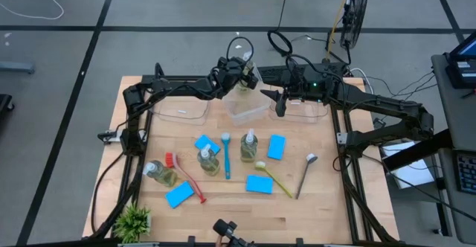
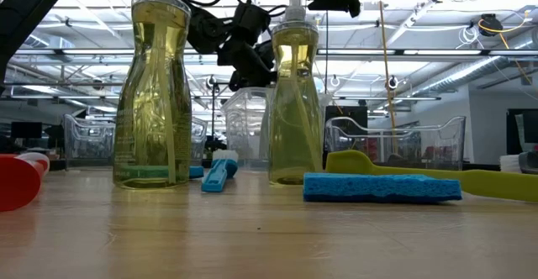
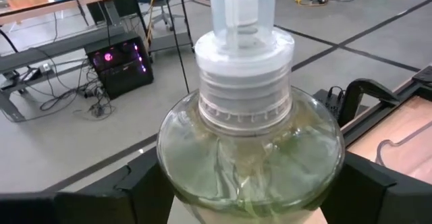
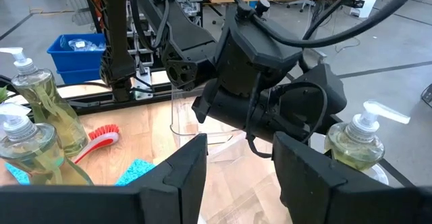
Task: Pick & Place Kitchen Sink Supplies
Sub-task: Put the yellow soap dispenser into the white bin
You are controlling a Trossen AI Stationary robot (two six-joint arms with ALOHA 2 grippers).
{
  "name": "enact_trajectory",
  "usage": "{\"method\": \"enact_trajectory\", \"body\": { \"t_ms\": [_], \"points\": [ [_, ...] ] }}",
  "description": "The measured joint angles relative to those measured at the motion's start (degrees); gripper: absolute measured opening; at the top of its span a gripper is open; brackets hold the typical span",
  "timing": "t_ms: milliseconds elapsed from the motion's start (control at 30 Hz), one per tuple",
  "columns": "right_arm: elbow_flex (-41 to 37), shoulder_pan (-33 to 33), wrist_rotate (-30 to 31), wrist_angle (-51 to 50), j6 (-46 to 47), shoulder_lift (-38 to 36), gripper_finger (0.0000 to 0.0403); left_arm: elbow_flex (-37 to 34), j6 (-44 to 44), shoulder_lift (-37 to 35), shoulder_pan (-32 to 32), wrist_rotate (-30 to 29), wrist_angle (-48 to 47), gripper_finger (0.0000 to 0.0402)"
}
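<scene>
My left gripper (image 1: 239, 74) is shut on a clear pump bottle of yellow-green soap (image 3: 250, 156), up over the far middle of the table by the middle clear bin (image 1: 249, 109). My right gripper (image 4: 239, 183) hangs open just right of that bin, touching nothing. Three more soap bottles (image 1: 208, 160) stand on their bases mid-table; two show close in the low view (image 2: 155, 86). Several blue sponges (image 1: 259, 184) lie flat. The red (image 1: 186, 176), blue (image 1: 225, 154), yellow-green (image 1: 274, 176) and grey (image 1: 305, 174) brushes lie among them. My left gripper pinches the bottle between its two fingers (image 3: 135, 190) on the rounded upper body (image 3: 202, 163), just under the white pump collar. One finger sits on each side. The bottle is lifted clear of the table, with its pump head (image 4: 378, 109) uppermost.
Three clear bins stand in a row at the far side, left (image 1: 181, 107), middle and right (image 1: 305, 109). A small green potted plant (image 1: 134, 221) sits at the near left corner. Bare wood shows along the near edge and at the right.
</scene>
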Motion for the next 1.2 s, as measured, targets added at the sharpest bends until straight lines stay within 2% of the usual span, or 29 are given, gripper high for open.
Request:
{"method": "enact_trajectory", "body": {
  "t_ms": [400, 933, 1200],
  "points": [
    [0.0, 0.0, 0.02, 0.01, -0.04, 0.0, 0.0155, 0.0, 3.23, 0.0, -0.13, 0.41, 0.53, 0.0297],
    [0.0, 0.0, 0.0, 0.03, -0.09, 0.0, 0.0155, 0.13, 3.72, -0.33, -0.13, -2.26, 2.32, 0.0354],
    [0.0, 0.0, 0.01, 0.03, -0.09, 0.0, 0.0155, 0.11, 17.95, -1.15, -1.4, -5.78, 10.99, 0.038]
  ]
}}
